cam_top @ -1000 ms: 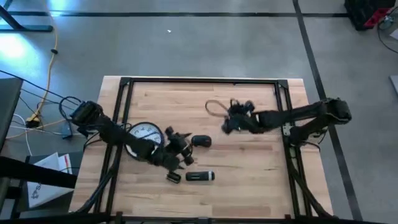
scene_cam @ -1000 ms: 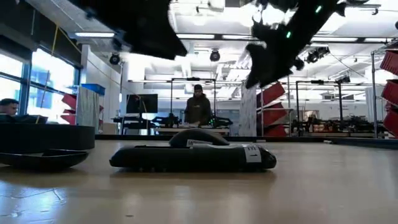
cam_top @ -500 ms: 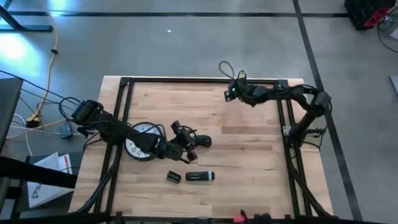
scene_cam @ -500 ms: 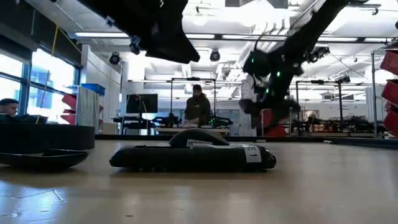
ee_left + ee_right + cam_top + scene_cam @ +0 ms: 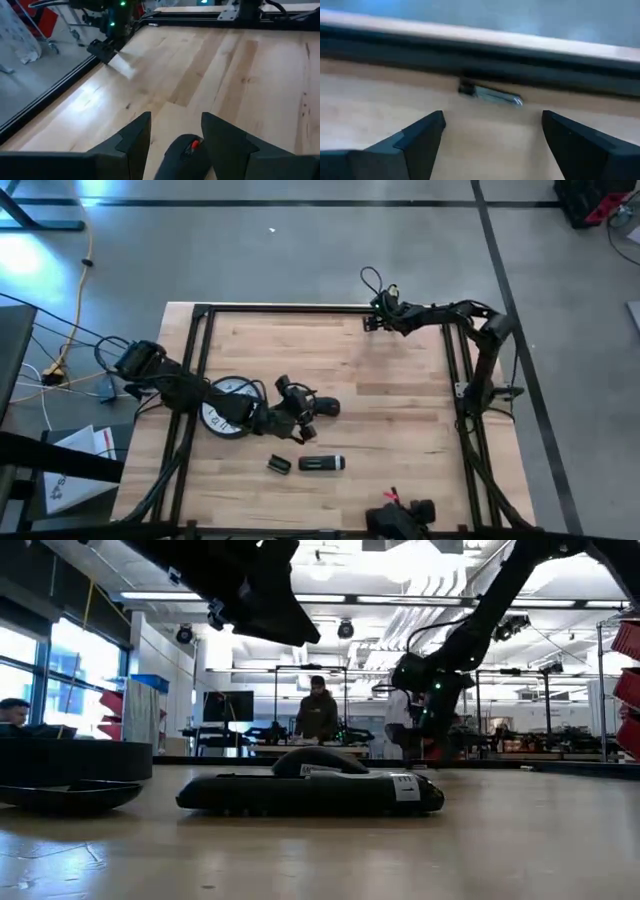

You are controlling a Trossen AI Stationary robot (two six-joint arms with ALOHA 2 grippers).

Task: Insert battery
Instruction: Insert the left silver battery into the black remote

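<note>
The battery [image 5: 492, 95] lies on the table [image 5: 400, 420] at its far edge, right against the dark frame rail [image 5: 470, 50], and the right gripper [image 5: 372, 321] hovers over that spot with its fingers spread wide and nothing between them. In the right wrist view the small silver cell sits between the two open fingers [image 5: 415, 137] but still ahead of them.

The left gripper [image 5: 300, 406] hangs just above a dark computer mouse [image 5: 324, 407] near the wall clock [image 5: 226, 408]; its fingers [image 5: 227, 137] stand apart on either side of the mouse's back [image 5: 185, 150], not clamped on it. A dark remote control [image 5: 321, 463] and a small dark piece [image 5: 279, 465], possibly a battery cover, lie nearer the front edge.

The likeliest trouble is at the rail. Because the cell rests tight against the frame, one finger may strike the rail on the way down, or close on the rail instead of the battery. A round cell could also roll or squirt sideways if pinched off centre. On the left, a loose hold on the smooth, curved mouse could let it slide or turn, so its battery bay would not face the incoming cell.
</note>
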